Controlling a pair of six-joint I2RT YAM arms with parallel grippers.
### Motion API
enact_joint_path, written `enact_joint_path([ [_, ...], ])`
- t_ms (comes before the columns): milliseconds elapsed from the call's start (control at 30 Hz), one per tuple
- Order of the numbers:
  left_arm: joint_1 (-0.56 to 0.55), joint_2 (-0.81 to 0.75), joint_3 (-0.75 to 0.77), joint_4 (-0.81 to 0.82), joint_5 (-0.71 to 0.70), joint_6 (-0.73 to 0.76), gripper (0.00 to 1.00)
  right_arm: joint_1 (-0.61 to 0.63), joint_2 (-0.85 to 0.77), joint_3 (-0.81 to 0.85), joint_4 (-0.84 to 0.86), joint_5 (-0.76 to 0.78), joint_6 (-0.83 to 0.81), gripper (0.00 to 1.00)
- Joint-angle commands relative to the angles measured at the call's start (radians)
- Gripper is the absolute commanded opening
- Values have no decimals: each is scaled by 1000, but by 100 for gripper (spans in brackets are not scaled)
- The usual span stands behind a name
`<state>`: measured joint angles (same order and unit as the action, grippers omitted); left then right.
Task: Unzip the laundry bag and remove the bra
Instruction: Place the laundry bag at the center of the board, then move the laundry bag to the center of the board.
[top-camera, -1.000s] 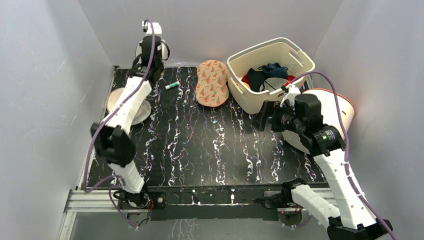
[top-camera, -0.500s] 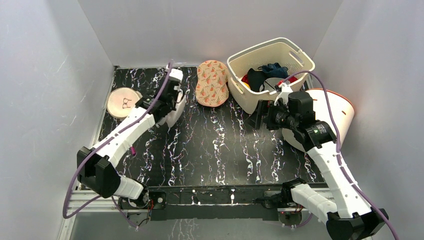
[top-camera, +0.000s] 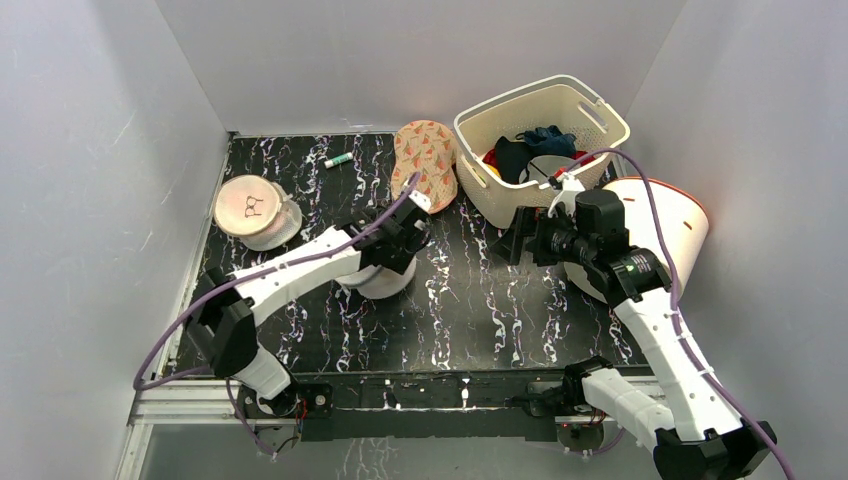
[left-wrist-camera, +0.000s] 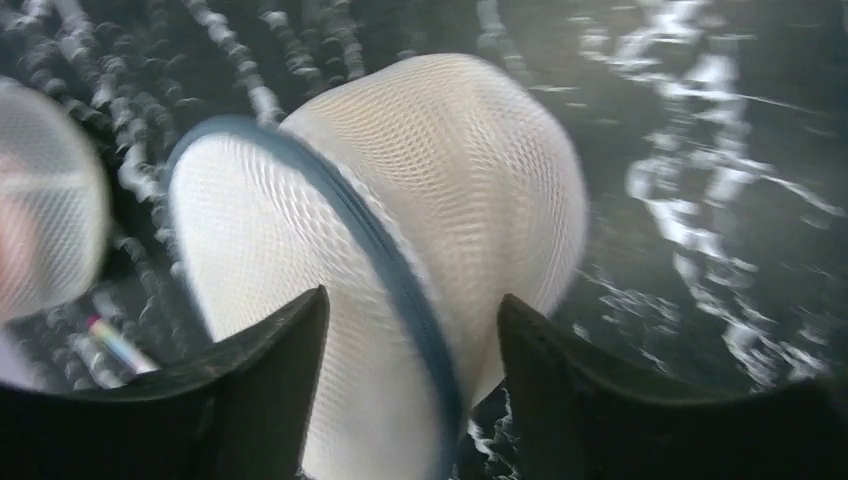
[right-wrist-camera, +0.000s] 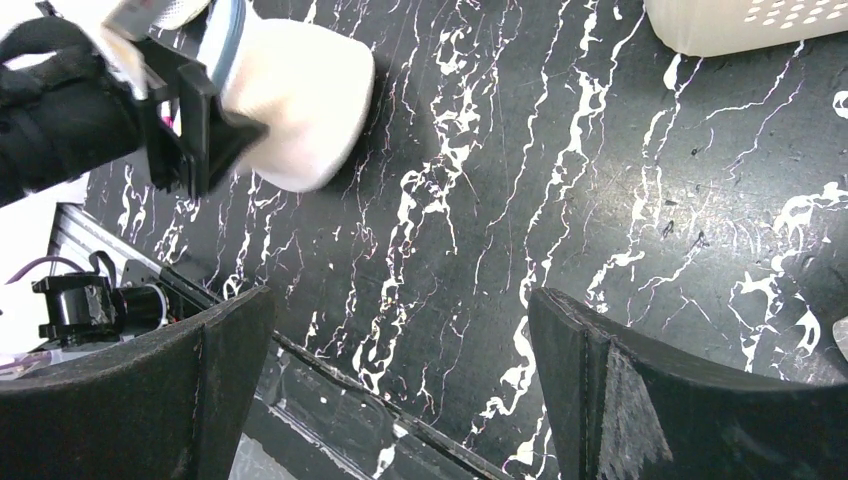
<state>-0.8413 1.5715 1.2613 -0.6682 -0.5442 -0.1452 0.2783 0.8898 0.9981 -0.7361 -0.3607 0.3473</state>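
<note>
The laundry bag (top-camera: 375, 280) is a round white mesh bag with a greyish zip rim, and it lies tipped on the black marbled table near the middle. My left gripper (top-camera: 398, 248) hangs right over it. In the left wrist view the bag (left-wrist-camera: 450, 170) fills the space ahead of that gripper (left-wrist-camera: 410, 310). Its fingers stand apart on either side of the rim without pinching it. My right gripper (top-camera: 510, 240) is open over bare table to the right, with nothing between its fingers (right-wrist-camera: 230, 340). From there the bag (right-wrist-camera: 300, 90) shows at the upper left. The bra is hidden.
A second round white bag with a bra drawing (top-camera: 255, 208) sits at the left. A cream slotted basket (top-camera: 520, 100) of clothes stands at the back right, with a white tub (top-camera: 665, 215) beside it. A pink patterned cloth (top-camera: 425, 165) and a green marker (top-camera: 338, 160) lie at the back.
My left arm swung from the back left corner to the table's middle, bringing the laundry bag along. Its jaws went from shut to apart. My right arm barely shifted.
</note>
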Motion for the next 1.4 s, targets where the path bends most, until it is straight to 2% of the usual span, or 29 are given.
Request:
enact_joint_path([
  [0, 4, -190, -18, 143, 394, -88, 75, -5, -17, 18, 43, 25, -5, 98],
  [67, 10, -273, -58, 209, 477, -100, 90, -6, -20, 20, 43, 31, -6, 98],
  [133, 27, -314, -82, 222, 522, -73, 98, -5, -24, 14, 46, 29, -5, 98],
  [200, 37, -334, -102, 199, 534, -13, 98, -5, -29, -3, 54, 22, -5, 98],
  [333, 39, -373, -174, 140, 472, 158, 98, -5, -32, -27, 58, 2, -6, 98],
  [433, 38, -496, -334, 216, 530, 356, 98, -5, -39, -39, 62, -1, -8, 98],
  [533, 37, -668, -543, 394, 560, 511, 98, -5, -41, -44, 73, -5, -9, 98],
  [600, 35, -746, -613, 465, 626, 617, 97, -5, -36, -43, 77, -12, -9, 98],
  [767, 33, -712, -640, 498, 623, 652, 96, -5, -29, -31, 64, -7, -20, 98],
  [900, 35, -583, -585, 449, 591, 629, 83, -5, -37, -35, 63, 2, -25, 98],
  [1067, 35, -490, -534, 488, 593, 572, 79, -6, -37, -44, 68, -4, -25, 98],
  [1167, 35, -391, -449, 524, 481, 475, 54, -5, -35, -47, 73, -7, -22, 98],
  [1233, 35, -298, -356, 516, 369, 363, 27, -5, -37, -49, 77, -9, -18, 98],
  [1267, 35, -241, -310, 501, 320, 268, 18, -6, -37, -50, 78, -10, -15, 98],
  [1367, 37, -130, -194, 462, 239, 75, 14, -6, -33, -57, 83, -19, -10, 98],
])
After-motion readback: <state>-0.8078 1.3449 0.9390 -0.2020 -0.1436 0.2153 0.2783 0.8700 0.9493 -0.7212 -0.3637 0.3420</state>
